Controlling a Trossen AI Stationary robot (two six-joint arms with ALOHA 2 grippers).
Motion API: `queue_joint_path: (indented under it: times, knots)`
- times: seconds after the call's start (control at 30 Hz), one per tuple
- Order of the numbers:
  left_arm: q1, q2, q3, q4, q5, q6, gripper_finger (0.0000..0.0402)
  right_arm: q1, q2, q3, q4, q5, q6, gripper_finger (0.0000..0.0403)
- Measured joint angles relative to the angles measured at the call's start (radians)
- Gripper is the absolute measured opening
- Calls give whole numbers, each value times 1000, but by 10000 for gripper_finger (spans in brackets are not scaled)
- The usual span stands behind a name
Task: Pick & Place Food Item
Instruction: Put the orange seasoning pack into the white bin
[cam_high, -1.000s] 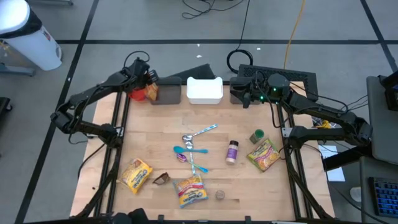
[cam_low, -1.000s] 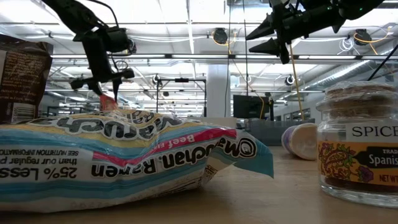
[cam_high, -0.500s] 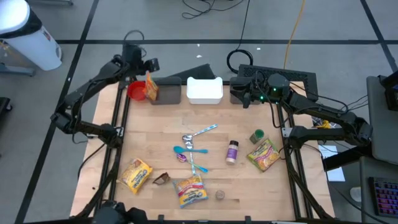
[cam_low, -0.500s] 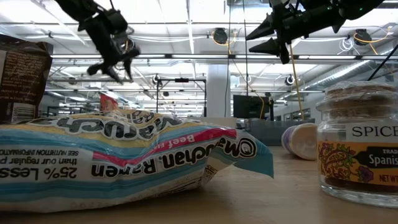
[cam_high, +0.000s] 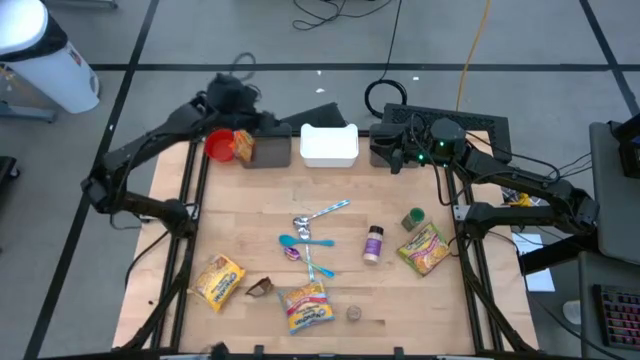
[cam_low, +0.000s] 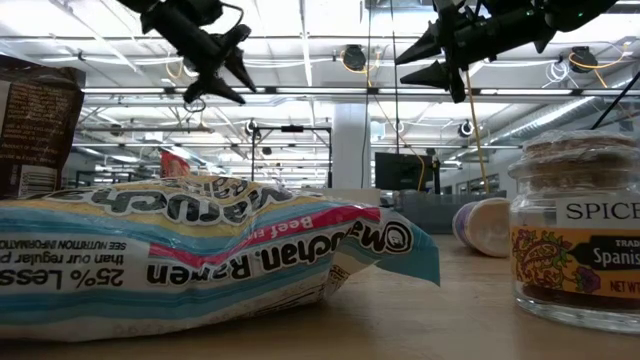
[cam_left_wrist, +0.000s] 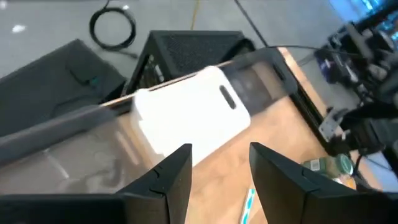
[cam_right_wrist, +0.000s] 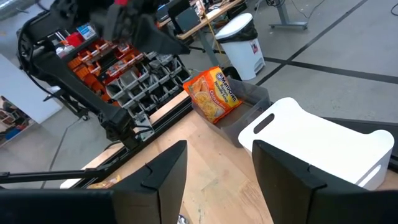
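Noodles: one orange ramen packet (cam_high: 242, 146) already sits in the grey bin (cam_high: 272, 148) at 11 o'clock on the worktop (cam_high: 400, 300). Left gripper (cam_left_wrist: 214, 168) hovers above it, fingers apart and empty; right gripper (cam_right_wrist: 214, 165) waits open at 1 o'clock. Next pick looks like another packet (cam_high: 218, 281).

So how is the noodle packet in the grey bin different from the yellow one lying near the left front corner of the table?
The packet in the grey bin stands up on edge, leaning inside the clear grey bin at the back of the table. The yellow packet near the front left lies flat on the bare wood. The binned one has been put away; the other waits among loose things. Both are orange-yellow noodle packets.
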Motion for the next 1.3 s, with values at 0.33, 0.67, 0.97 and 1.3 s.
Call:
queue_joint_path:
  times: [0.33, 0.67, 0.97, 1.3]
  knots:
    - [-340, 0, -43, 348, -132, 36, 161, 0, 0, 0, 0, -3, 22, 177]
    - [-544, 1, -43, 385, -145, -166, 161, 0, -1, -19, -6, -157, 43, 175]
    - [-733, 1, -43, 486, -372, -227, 161, 69, 0, -202, 132, -185, 202, 172]
    - [-781, 2, -44, 555, -474, -102, 161, 188, 0, -451, 723, -93, 474, 171]
